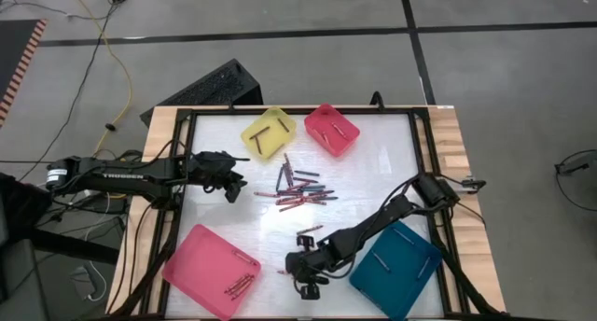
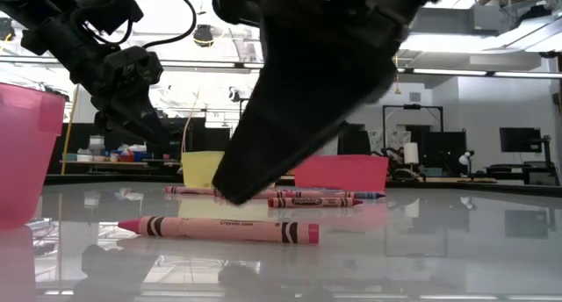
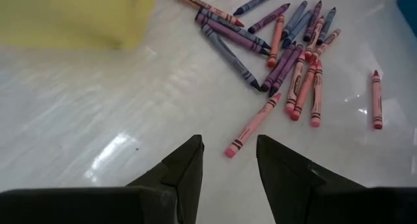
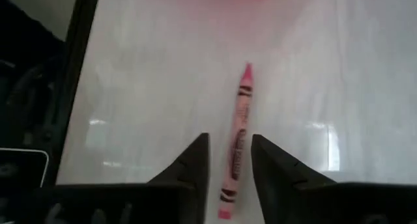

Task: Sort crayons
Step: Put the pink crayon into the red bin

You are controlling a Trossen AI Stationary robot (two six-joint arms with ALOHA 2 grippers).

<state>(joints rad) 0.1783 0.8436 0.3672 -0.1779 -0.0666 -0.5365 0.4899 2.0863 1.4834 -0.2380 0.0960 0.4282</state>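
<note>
Several crayons (image 1: 298, 186) lie in a loose pile at the table's middle, red, pink, purple and bluish; they also show in the left wrist view (image 3: 287, 55). My left gripper (image 3: 228, 146) is open and empty just left of the pile (image 1: 233, 181), with a pink crayon (image 3: 251, 126) lying close ahead of its fingertips. My right gripper (image 4: 229, 142) is open, low over the table's near middle (image 1: 303, 265). Its fingers stand on either side of a single pink crayon (image 4: 238, 139) that lies flat on the table, lengthwise between them, and also shows in the low view (image 2: 219, 229).
A yellow tray (image 1: 269, 132) and a small red tray (image 1: 332, 128) stand at the far edge, a large pink tray (image 1: 212, 270) at the near left and a teal tray (image 1: 396, 268) at the near right, each holding crayons. A dark frame (image 1: 177, 190) borders the table.
</note>
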